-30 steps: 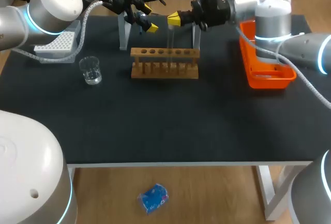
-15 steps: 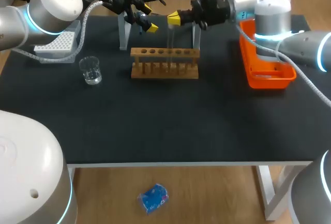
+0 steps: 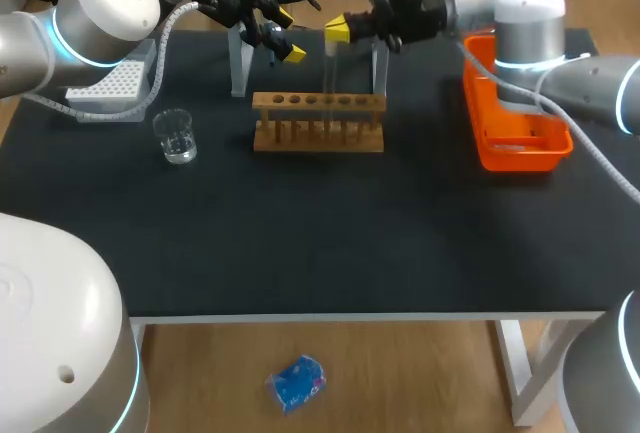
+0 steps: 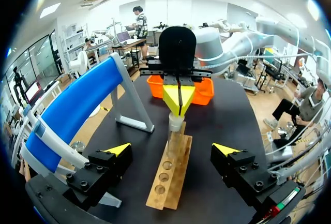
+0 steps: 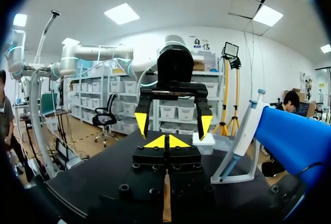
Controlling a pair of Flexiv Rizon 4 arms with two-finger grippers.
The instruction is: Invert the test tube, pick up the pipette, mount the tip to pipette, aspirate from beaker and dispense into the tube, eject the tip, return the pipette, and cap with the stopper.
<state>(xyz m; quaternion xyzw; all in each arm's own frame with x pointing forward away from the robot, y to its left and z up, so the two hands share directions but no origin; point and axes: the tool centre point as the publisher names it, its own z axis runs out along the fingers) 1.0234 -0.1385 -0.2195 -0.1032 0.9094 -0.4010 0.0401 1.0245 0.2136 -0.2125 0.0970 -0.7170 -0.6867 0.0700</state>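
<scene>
Standing vertical: test tube (image 3: 329, 78), top under right end effector (image 3: 337, 30)

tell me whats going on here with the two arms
The right end effector is shut and pressing on the stopper of an upright test tube, whose lower end seems to sit in the wooden rack. The left end effector is open and holds nothing, just across the tube from it. The pipette is on its stand and the stopper is on the tube, so this is the last step.
</scene>
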